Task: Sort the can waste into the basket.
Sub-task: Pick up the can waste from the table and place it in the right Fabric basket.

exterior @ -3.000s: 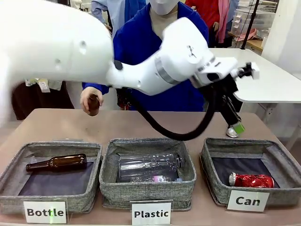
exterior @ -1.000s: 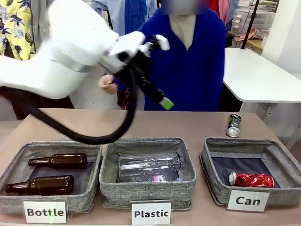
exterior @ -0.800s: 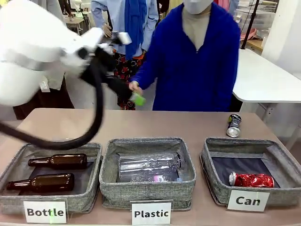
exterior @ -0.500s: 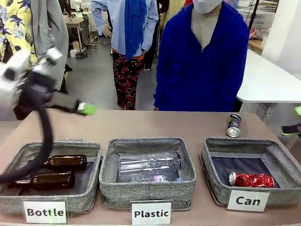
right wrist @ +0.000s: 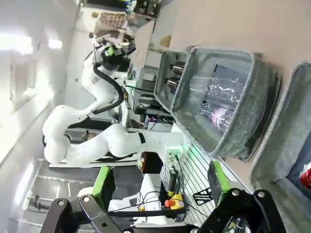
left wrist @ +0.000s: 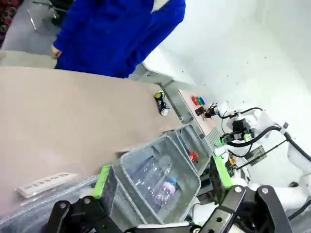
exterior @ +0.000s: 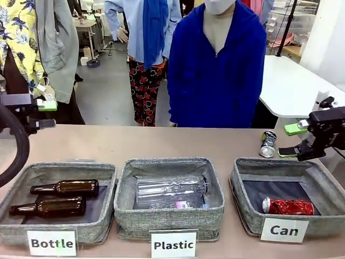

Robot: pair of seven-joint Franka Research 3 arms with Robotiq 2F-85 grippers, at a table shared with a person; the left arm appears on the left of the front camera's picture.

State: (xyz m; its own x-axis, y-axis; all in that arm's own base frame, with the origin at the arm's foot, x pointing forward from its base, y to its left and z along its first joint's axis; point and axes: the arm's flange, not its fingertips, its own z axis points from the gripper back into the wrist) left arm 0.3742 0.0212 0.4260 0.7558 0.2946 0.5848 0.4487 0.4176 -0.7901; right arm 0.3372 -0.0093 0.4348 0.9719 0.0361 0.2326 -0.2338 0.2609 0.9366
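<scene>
Half done — crushed shiny red metal can (exterior: pixel 288 206) already in the grey woven-fabric "Can" basket (exterior: pixel 245 215) below the right gripper's (exterior: pixel 291 141) wide, empty jaws, crushed silver dark-printed can (exterior: pixel 267 143) just ahead of them yet to go in — left gripper (exterior: pixel 46 114) likewise wide and empty.

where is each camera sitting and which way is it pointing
Front: robot's side, facing across the table at the person in blue; left claw and right claw open at the edges.
Left wrist: behind the left claw, looking over the plastic bin toward the silver can and right arm.
Right wrist: behind the right claw, rolled sideways, looking over the plastic bin toward the left arm.
Shared: both wrist views catch the plastic bin.
</scene>
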